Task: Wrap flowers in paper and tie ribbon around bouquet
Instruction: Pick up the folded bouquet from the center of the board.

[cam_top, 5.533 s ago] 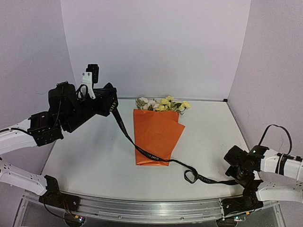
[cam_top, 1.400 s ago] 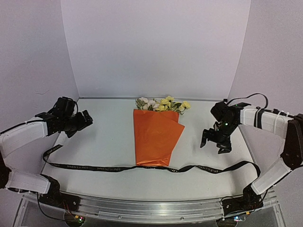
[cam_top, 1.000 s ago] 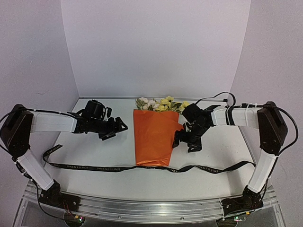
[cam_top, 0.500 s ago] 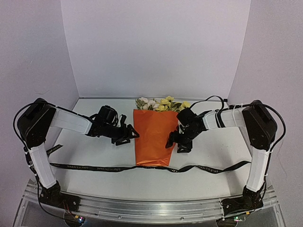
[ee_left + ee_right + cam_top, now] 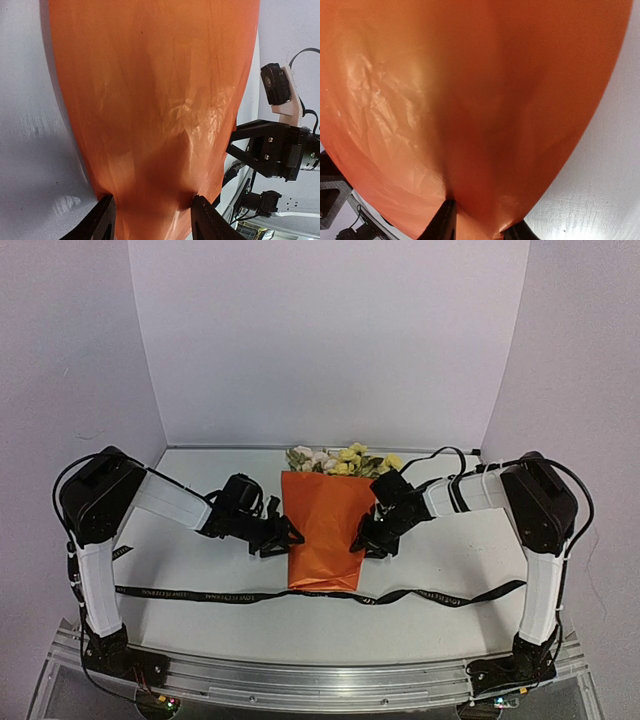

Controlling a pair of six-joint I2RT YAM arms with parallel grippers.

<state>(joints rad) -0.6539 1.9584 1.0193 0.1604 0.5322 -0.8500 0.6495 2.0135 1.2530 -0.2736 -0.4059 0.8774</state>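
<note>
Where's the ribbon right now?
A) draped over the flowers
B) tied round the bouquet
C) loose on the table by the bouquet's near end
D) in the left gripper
C: the ribbon lies flat and untied on the table, running past the near end of the bouquet.

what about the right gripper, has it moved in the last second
Yes. The right gripper moved left in the top view, up to the orange paper's right edge.

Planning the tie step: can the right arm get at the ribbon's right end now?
Likely not yet: the right tool is pinching the paper. The ribbon itself lies bare on the table, nothing over it.
</note>
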